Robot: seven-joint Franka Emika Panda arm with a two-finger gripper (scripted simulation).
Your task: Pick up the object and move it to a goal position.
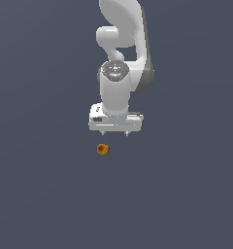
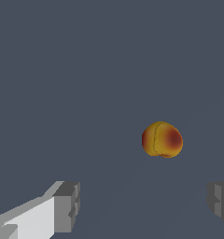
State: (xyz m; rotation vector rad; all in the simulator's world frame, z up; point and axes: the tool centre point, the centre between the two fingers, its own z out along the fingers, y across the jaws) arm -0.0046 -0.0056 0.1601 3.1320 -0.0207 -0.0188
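The object [image 1: 103, 149] is a tiny round orange-yellow ball with red patches, lying on the dark grey floor. In the exterior view it sits just below the white gripper [image 1: 114, 133] and a little toward that view's left. The wrist view shows the object [image 2: 162, 139] ahead of the fingers and apart from them. My gripper [image 2: 144, 205] is open: its two grey fingertips [image 2: 67, 205] stand wide apart with nothing between them.
The white arm [image 1: 122, 58] rises behind the gripper toward the top of the exterior view. A plain dark grey floor [image 1: 45, 185] surrounds the object on all sides.
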